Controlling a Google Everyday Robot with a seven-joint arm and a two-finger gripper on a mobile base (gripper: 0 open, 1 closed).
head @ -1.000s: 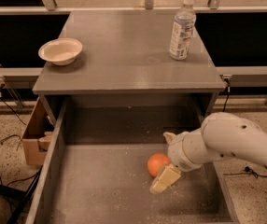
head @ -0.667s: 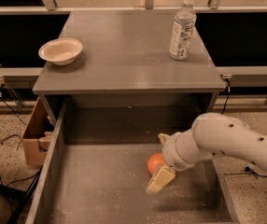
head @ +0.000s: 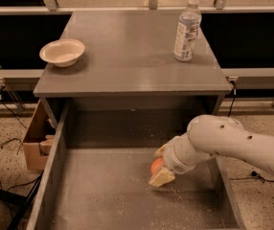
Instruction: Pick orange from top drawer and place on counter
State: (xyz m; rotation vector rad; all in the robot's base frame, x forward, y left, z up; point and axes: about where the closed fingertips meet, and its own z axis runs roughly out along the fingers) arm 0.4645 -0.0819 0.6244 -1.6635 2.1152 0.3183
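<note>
The top drawer [head: 109, 198] stood pulled out below the bench [head: 127, 61], its grey floor dusted with pale crumbs. The orange [head: 155, 165] lay on that floor just to the 3 o'clock side of the drawer's middle, away from the right wall and well below the bench top. The gripper [head: 157, 169] was down inside the drawer, right at the orange and bracketing it from the 12 and 6 o'clock sides. Whether it had clenched on the fruit or was only set around it could not be told. The white arm [head: 233, 145] reached in from 3 o'clock over the drawer's right wall. On the bench, a white bowl [head: 62, 52] sat at 10 o'clock and a clear plastic bottle [head: 187, 30] stood upright at 2 o'clock, well apart. A cardboard box [head: 33, 145] sat on the ground just outside the drawer's left wall, at 9 o'clock.
</note>
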